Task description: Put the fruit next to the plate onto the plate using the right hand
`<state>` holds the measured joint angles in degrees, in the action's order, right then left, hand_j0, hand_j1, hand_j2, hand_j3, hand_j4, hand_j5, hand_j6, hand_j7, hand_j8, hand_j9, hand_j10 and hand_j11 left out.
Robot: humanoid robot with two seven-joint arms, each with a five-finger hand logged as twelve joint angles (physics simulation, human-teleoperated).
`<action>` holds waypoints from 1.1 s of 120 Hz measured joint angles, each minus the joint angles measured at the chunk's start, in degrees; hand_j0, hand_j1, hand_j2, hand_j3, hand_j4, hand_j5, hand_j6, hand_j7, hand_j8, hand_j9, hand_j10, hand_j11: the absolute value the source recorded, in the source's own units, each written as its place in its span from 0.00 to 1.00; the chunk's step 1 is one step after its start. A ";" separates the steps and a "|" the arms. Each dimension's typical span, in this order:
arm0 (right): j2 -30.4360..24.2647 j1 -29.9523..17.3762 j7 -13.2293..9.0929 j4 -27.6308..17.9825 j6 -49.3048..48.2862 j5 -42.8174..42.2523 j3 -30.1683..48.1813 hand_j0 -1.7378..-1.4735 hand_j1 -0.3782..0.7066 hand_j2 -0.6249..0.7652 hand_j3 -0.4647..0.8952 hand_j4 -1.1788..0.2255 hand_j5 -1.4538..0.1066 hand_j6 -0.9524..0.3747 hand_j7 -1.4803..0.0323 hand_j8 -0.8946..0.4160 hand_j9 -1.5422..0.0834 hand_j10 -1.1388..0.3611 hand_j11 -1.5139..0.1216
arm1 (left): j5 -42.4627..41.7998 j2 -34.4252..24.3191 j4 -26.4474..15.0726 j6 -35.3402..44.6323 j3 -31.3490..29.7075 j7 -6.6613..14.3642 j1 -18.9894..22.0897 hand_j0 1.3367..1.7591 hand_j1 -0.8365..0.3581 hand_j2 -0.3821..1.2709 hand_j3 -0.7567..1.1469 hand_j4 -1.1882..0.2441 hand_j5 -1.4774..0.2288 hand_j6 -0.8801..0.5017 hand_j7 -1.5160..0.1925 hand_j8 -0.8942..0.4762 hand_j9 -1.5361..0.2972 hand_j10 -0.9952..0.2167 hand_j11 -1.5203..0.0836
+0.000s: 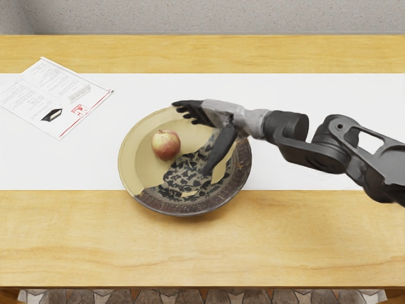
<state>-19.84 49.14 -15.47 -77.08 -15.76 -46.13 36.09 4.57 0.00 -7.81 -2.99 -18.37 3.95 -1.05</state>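
Red-and-yellow round apple [166,144] sits inside the shallow round tan plate with a dark patterned patch and brown rim [128,152]. It's on the plate's left half, clear of the rim. Right hand [212,117] hovers over the plate's far-right part, arm coming in from the plate's right. Fingers [187,108] are loosely spread and hold nothing, with a visible gap to the apple. Thumb looks to hang down over the patterned patch; can't tell if it touches the plate surface. Left arm not in view. My read: placement looks done, step in hand is release/retreat. Next move, as I'd call it: lift the hand straight up, then pull back toward the plate's right. Keep the thumb off the rim so the plate doesn't get dragged or tipped. Don't brush the apple either: it's round and would likely roll on the sloped surface. Plate rests on the white cloth runner [316,95] across the light wooden counter [202,240]. A printed white paper sheet with red edging [54,95] lies well off to the plate's upper left, not in play.
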 joint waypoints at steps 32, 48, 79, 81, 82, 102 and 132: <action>-12.51 -0.18 -0.21 0.02 -15.69 28.02 2.13 0.30 0.07 0.44 0.34 0.81 0.90 0.69 0.94 0.65 0.92 0.73 0.89 | 0.00 0.00 -0.01 0.00 0.00 0.00 0.00 0.76 0.75 0.26 0.40 0.66 0.68 0.46 0.70 0.47 0.66 0.62 0.75; -16.72 -2.04 -0.37 0.16 -18.26 37.04 2.14 0.30 0.07 0.44 0.34 0.81 0.90 0.69 0.95 0.65 0.92 0.73 0.90 | 0.00 0.00 -0.01 0.00 0.00 0.00 0.00 0.76 0.75 0.26 0.40 0.66 0.68 0.46 0.70 0.47 0.66 0.62 0.75; -28.94 -9.08 -0.43 0.33 -19.17 48.74 2.04 0.30 0.07 0.45 0.34 0.81 0.90 0.69 0.95 0.66 0.92 0.74 0.90 | 0.00 0.00 -0.01 0.00 0.01 0.00 0.00 0.76 0.75 0.26 0.40 0.66 0.68 0.46 0.70 0.47 0.66 0.62 0.75; -29.69 -9.34 -0.41 0.33 -19.19 49.15 2.03 0.30 0.07 0.45 0.34 0.81 0.90 0.69 0.95 0.66 0.92 0.74 0.90 | 0.00 0.00 -0.01 0.00 0.01 0.00 0.00 0.76 0.75 0.26 0.40 0.66 0.68 0.46 0.70 0.47 0.66 0.62 0.75; -30.03 -9.46 -0.40 0.33 -19.19 49.33 2.02 0.30 0.07 0.45 0.34 0.81 0.90 0.69 0.95 0.66 0.92 0.74 0.90 | 0.01 0.00 -0.01 0.00 0.01 0.00 0.00 0.76 0.75 0.26 0.40 0.66 0.68 0.46 0.70 0.47 0.66 0.62 0.75; -34.84 -10.65 -0.30 0.35 -19.25 51.95 1.96 0.30 0.06 0.45 0.34 0.82 0.90 0.69 0.95 0.66 0.92 0.74 0.90 | 0.00 0.00 -0.01 0.00 0.01 -0.01 0.00 0.76 0.75 0.26 0.40 0.66 0.68 0.46 0.70 0.47 0.66 0.62 0.75; -38.06 -11.02 -0.30 1.74 -19.26 52.72 1.63 0.30 0.06 0.45 0.34 0.82 0.90 0.69 0.95 0.66 0.92 0.74 0.90 | 0.00 0.00 -0.01 0.00 0.01 -0.01 0.00 0.76 0.75 0.26 0.40 0.66 0.68 0.46 0.70 0.47 0.66 0.62 0.75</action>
<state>-57.90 38.11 -15.76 -75.34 -35.02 6.59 37.73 4.57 0.00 -7.82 -2.99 -18.35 3.95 -1.05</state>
